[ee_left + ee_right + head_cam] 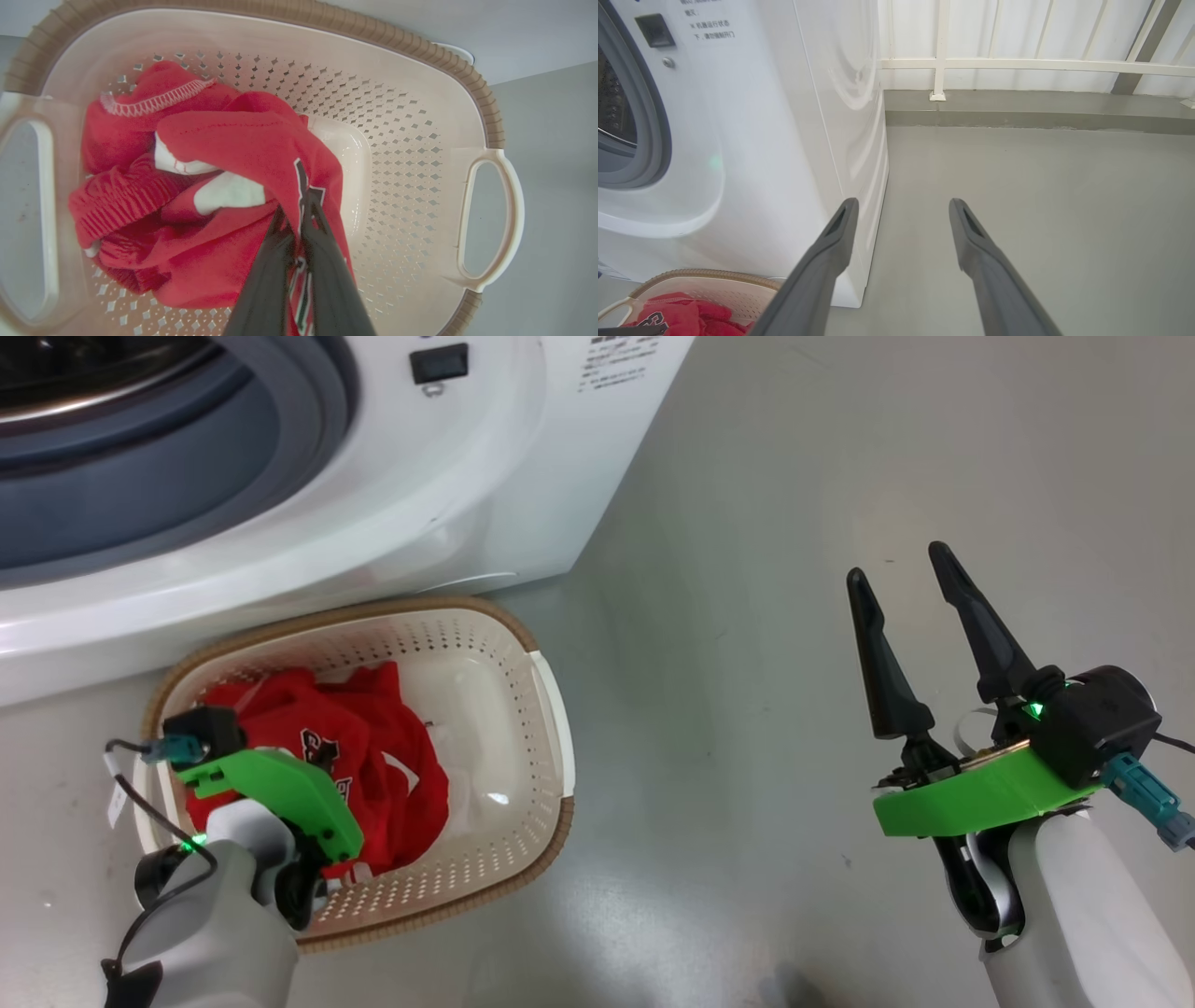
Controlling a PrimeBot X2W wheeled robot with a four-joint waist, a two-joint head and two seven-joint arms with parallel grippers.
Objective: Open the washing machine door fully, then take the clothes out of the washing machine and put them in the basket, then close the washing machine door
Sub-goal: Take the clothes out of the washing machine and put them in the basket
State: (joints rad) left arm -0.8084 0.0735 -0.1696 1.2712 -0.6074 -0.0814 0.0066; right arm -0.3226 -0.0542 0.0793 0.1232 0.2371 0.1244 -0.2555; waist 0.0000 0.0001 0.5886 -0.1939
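partial digit 3 on the clothes (392,775)

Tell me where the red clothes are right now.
The clothes sit in the basket in front of the washing machine, lower left in the head view, with the left pincer shut on a fold.

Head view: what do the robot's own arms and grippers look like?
Both arms have pale grey forearms, each capped by a bright green bracket beside a black camera block with a teal plug and black cable. A small green light glows at each wrist. The right gripper and left gripper each carry two long, dark, tapering fingers.
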